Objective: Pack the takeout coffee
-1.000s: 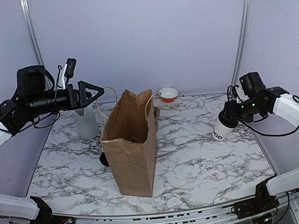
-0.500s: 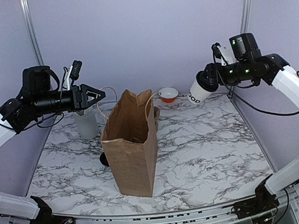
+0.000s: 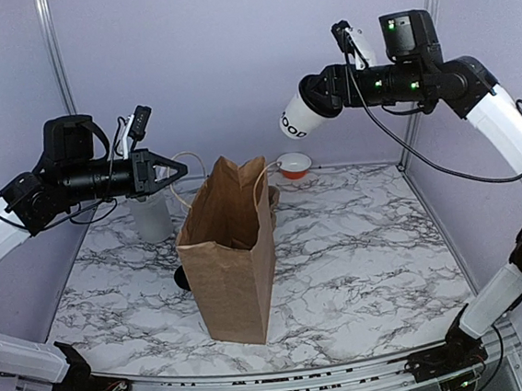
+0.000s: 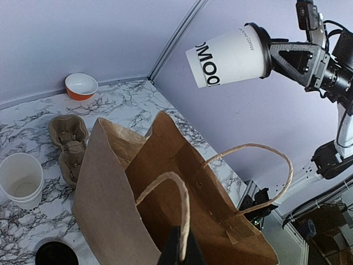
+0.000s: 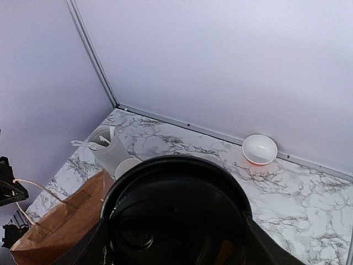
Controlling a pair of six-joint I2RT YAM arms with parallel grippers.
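The takeout coffee [image 3: 301, 115] is a white paper cup with dark lettering and a black lid [image 5: 176, 212]. My right gripper [image 3: 322, 94] is shut on its lid end and holds it tilted on its side, high in the air above and right of the bag. The brown paper bag [image 3: 229, 254] stands open at the table's middle. In the left wrist view the cup [image 4: 227, 56] hangs beyond the bag's mouth [image 4: 182, 187]. My left gripper [image 4: 182, 251] is shut on the bag's near string handle [image 4: 179, 196], level with the bag's top at its left [image 3: 181, 169].
A clear tumbler with white cutlery [image 3: 150, 213] stands back left, with an empty white cup [image 4: 21, 179] by it. A brown pulp cup carrier [image 4: 68, 144] lies behind the bag. An orange-and-white bowl [image 3: 293, 166] sits at the back wall. A black round lid [image 4: 55, 254] lies left of the bag.
My right arm has lifted the cup from the table's right side, up and leftward toward the bag. My left gripper has closed on the bag's handle.
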